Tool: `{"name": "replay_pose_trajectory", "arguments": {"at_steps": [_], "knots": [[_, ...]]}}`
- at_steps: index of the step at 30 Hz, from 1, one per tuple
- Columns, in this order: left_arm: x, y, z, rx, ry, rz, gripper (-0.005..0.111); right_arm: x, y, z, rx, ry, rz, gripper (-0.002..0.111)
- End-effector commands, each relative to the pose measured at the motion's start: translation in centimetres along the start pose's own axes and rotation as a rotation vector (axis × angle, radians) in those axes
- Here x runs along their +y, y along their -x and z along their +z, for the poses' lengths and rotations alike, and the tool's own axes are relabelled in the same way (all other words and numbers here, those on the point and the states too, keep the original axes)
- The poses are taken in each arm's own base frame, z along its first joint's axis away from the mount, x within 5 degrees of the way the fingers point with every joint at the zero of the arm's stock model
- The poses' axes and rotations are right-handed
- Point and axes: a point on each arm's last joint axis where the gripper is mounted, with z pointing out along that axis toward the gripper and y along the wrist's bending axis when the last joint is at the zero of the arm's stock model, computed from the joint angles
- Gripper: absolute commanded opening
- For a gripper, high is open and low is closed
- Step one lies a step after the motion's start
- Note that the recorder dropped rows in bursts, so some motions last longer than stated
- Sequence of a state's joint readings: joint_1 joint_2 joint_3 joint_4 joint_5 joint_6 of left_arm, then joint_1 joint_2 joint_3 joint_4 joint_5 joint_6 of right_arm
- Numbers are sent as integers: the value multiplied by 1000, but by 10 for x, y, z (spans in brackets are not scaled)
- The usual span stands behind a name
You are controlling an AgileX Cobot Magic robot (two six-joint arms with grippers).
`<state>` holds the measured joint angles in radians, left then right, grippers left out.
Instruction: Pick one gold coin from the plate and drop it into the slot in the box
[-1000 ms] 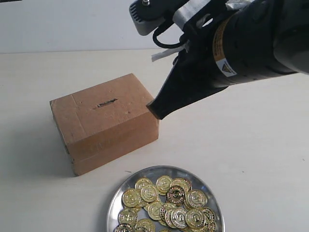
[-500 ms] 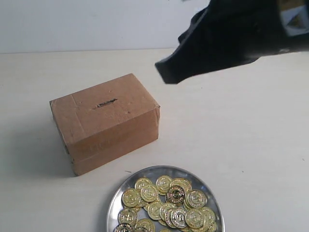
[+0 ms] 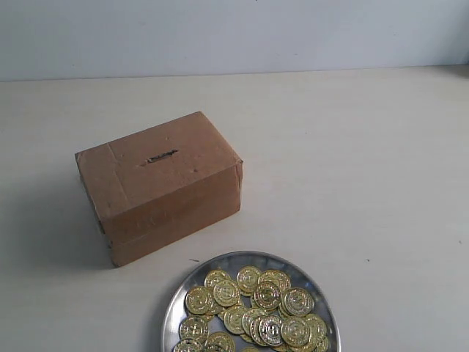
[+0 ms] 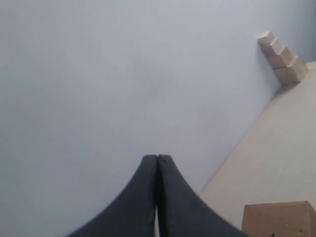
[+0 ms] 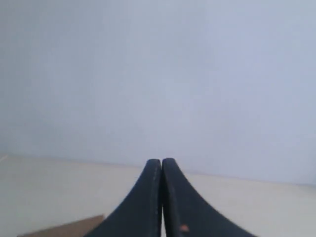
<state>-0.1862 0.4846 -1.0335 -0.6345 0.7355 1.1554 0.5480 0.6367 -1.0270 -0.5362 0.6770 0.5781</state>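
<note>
**Both grippers closed, coins lying in the plate**

A rectangular brown cardboard box point(image 3: 157, 183) sits on the pale beige tabletop point(image 3: 352, 161), with the short dark slot point(image 3: 161, 157) in its top face. Near the box, on the camera's side, lies the round shiny silver metal plate point(image 3: 242, 257), heaped with gold coins point(image 3: 253, 312). The black left gripper point(image 4: 157, 160) has its jaws pressed together, holding nothing, high up and away from the box. The black right gripper point(image 5: 161, 162) is likewise closed on nothing and faces a pale wall.
</note>
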Motion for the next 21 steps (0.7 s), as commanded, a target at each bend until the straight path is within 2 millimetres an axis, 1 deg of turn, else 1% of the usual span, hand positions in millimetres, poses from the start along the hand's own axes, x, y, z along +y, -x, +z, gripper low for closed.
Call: {"name": "replay_pose_trajectory", "arguments": {"at_steps": [1, 2, 3, 6, 10, 12, 14, 15, 18, 21], "knots": [[-4, 7, -20, -24, 72, 18, 0, -25, 9, -60, -196, -150, 68, 0], [-6, 9, -25, -36, 81, 25, 0, -28, 9, -71, -232, -173, 77, 0], [-8, 11, -30, -49, 91, 32, 0, -30, 8, -89, -284, -205, 85, 0], [-14, 16, -46, -87, 120, 55, 0, -32, 2, -128, -403, -261, 104, 0], [-22, 20, -63, -122, 163, 82, 0, -27, -13, -179, -563, -323, 116, 0], [-27, 23, -72, -130, 200, 99, 0, -23, -21, -200, -633, -346, 118, 0], [-33, 25, -80, -138, 234, 114, 0, -18, -29, -215, -685, -365, 117, 0], [-38, 27, -87, -148, 263, 130, 0, -16, -31, -217, -696, -381, 114, 0], [-48, 28, -100, -172, 296, 153, 0, -15, -29, -222, -713, -413, 97, 0], [-58, 24, -108, -190, 312, 165, 0, -16, -30, -219, -706, -412, 92, 0]]}}
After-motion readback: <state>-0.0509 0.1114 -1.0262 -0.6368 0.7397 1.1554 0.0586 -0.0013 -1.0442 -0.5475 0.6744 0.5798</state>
